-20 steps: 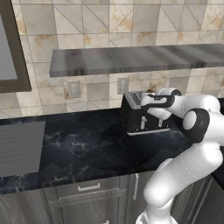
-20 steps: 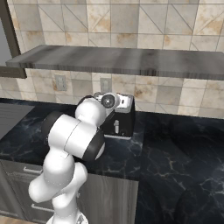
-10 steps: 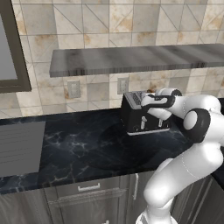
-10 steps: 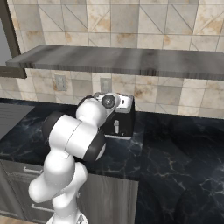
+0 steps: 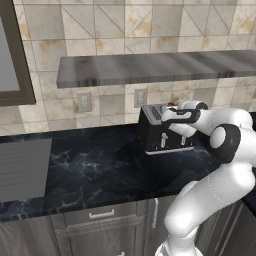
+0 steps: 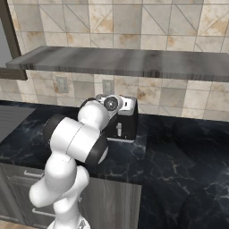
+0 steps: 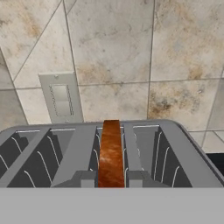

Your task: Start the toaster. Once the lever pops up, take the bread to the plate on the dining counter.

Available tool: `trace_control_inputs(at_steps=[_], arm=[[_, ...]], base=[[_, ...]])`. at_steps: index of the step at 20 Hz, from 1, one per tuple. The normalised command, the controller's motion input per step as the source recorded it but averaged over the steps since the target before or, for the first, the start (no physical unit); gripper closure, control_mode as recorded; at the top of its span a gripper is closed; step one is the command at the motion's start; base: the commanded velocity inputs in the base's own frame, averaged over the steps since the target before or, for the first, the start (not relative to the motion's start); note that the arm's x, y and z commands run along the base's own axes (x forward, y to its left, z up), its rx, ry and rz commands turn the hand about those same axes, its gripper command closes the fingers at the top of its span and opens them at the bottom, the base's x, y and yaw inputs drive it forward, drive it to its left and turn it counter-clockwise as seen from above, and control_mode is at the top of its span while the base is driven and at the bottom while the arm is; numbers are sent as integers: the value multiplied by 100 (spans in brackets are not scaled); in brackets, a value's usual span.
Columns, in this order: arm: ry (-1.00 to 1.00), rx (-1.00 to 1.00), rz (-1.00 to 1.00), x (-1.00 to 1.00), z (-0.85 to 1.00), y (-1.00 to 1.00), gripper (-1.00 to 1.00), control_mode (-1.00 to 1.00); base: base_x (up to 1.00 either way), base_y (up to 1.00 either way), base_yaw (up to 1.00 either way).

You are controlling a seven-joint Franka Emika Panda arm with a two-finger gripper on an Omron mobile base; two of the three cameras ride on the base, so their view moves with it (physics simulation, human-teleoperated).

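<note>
The long black marble surface (image 5: 100, 165) with white veins runs along the tiled wall, and much of it lies bare toward its front edge and out to the left, where a grey ribbed panel (image 5: 22, 170) sits at the left end. A dark grey wall shelf (image 5: 150, 67) hangs above the back edge, leaving limited headroom over the appliance beneath it. The black boxy toaster (image 5: 162, 132) with a silver slotted top stands near the back edge of the surface, just before the wall and below a pale outlet plate (image 7: 61, 97). In the hand view its slots (image 7: 26, 153) lie open, lined with thin wire guards, and the small tan-brown bread slice (image 7: 110, 151) with a darker crust stands on edge in the middle slot, its top edge showing above the silver top. The white arm's fingers (image 5: 167, 116) sit directly over the toaster top, clenched on the bread slice's upper edge.
</note>
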Motion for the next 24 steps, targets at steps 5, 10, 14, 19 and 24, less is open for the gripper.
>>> trace_control_inputs(at_steps=[5, 10, 14, 19, 24], arm=[[0, 0, 0, 0, 0, 0, 100, -100], [0, 0, 0, 0, 0, 0, 100, -100], [0, 0, 0, 0, 0, 0, 100, -100], [0, 0, 0, 0, 0, 0, 100, -100], [0, 0, 0, 0, 0, 0, 100, -100]], base=[[0, 0, 0], [0, 0, 0], [0, 0, 0], [0, 0, 0], [0, 0, 0]])
